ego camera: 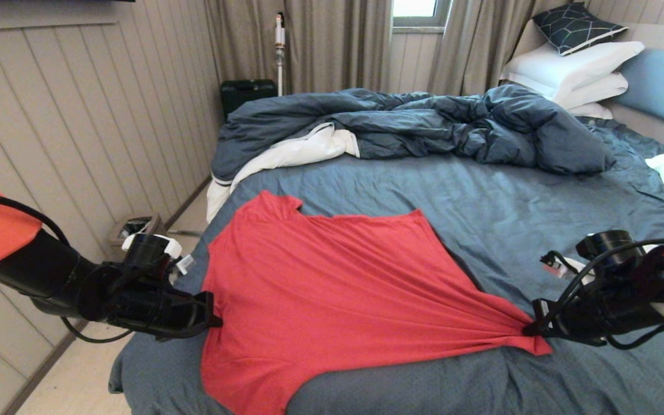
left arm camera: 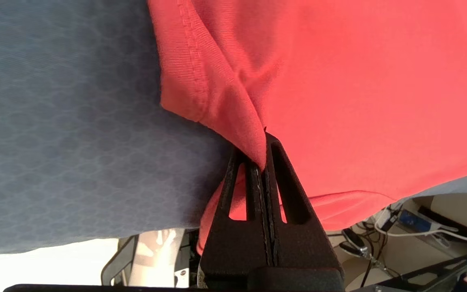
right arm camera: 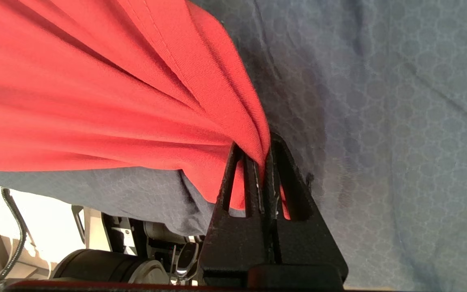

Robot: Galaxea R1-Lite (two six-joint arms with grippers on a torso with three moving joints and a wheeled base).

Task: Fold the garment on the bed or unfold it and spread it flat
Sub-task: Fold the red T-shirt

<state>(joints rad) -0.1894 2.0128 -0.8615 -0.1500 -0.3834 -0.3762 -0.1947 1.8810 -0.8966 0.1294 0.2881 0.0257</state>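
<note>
Head view, starting nearest the robot: the red garment [ego camera: 320, 288] lies spread over the near part of the bed [ego camera: 516, 219], on the slate-blue sheet, with its lowest edge draped over the bed's near side. At the garment's left edge the left gripper [ego camera: 215, 316] is clamped on the cloth; the left wrist view shows its jaws pressed together with a fold of the hemmed edge of the garment [left arm camera: 339, 81] pinched between the black fingers [left arm camera: 253, 178]. At the garment's right corner the right gripper [ego camera: 531, 329] pinches a bunched point of fabric, and creases fan out from that point across the shirt toward its far side. The right wrist view confirms it: the jaws are closed narrow on gathered folds of the garment [right arm camera: 95, 93], with the patterned sheet just beside them.

Beyond the garment, one of its sleeves points toward the far left of the bed. Farther back than the garment a rumpled dark blue duvet [ego camera: 424, 124] with white lining is heaped across the bed. To the far right of the garment, white pillows [ego camera: 574, 72] are stacked against a light blue headboard [ego camera: 663, 86], with a dark patterned cushion [ego camera: 575, 26] on top of them.
</note>
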